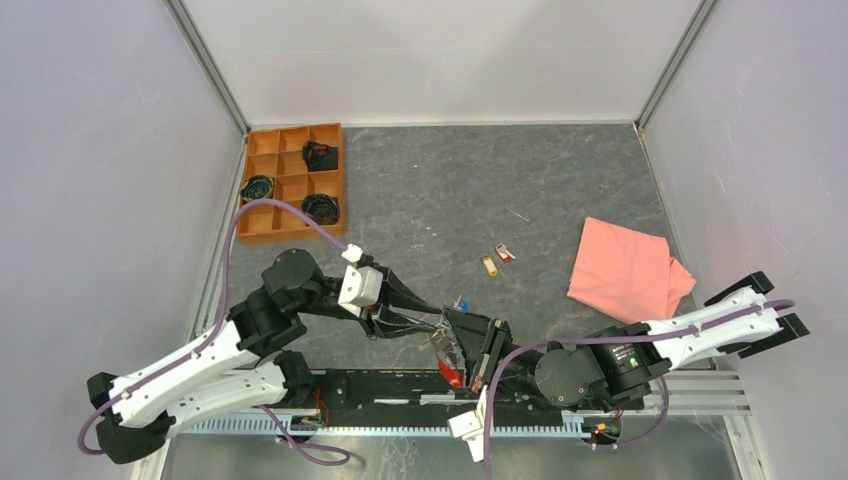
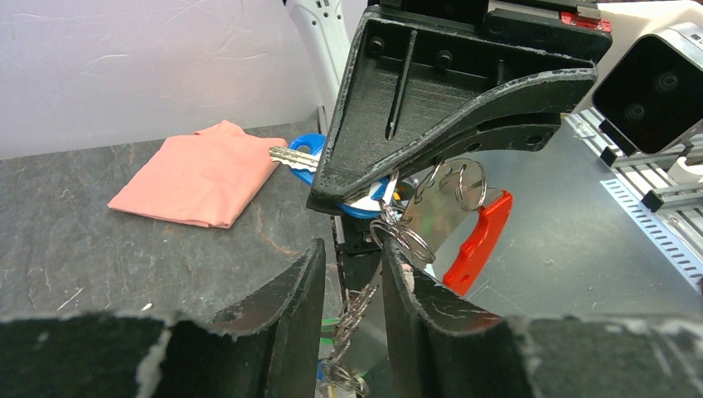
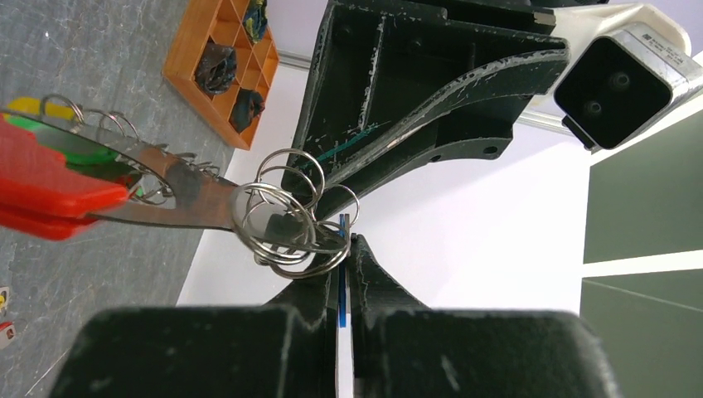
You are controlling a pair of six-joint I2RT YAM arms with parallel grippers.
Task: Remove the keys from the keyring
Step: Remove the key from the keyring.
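The keyring's cluster of thin metal rings [image 3: 286,224] hangs in the air between my two grippers, joined to the red strap [image 2: 477,240] with its pale side showing. My right gripper [image 3: 344,245] is shut on a blue-headed key [image 2: 308,156] that sits on the rings. A green key head [image 3: 79,145] lies against the strap. My left gripper [image 2: 354,249] stands open just below; a ring rests at its right fingertip and a string of rings hangs in the gap, unpinched. A yellow key [image 1: 489,265] and a red key [image 1: 505,254] lie loose on the table.
A folded pink cloth [image 1: 625,270] lies on the table's right side. An orange compartment tray [image 1: 293,182] with dark coiled items stands at the back left. A metal rail [image 1: 690,400] runs along the near edge under the arm bases.
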